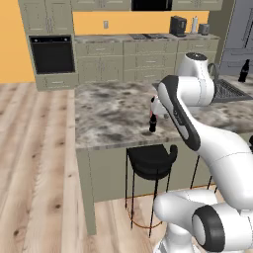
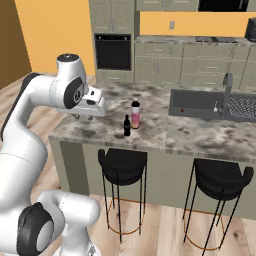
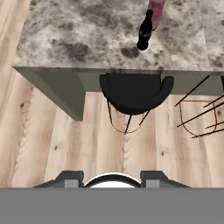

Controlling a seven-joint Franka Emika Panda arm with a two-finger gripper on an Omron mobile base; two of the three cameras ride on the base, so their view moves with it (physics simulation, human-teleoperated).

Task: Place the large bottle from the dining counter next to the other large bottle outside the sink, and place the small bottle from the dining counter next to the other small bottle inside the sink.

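Black bar stool [image 3: 133,92] is seen nearest, tucked under the counter [image 1: 113,116] edge. Past the stool, on the counter top, the small dark bottle [image 2: 127,126] stands upright just beside the tall pink bottle [image 2: 135,114], both near the front edge. Far along the counter from the stool, the sink [image 2: 197,104] is set in, and a tall dark bottle [image 1: 243,71] stands outside it. The red bottle cannot be made out.

End effector [image 2: 76,117] is held above the counter, well apart from both bottles; its jaws are open.

Judgement: no bottle is yet gripped. For a clean pick, one bottle should be approached from its free side, so the neighbour is not knocked. A grip on the body rather than the cap is advised.
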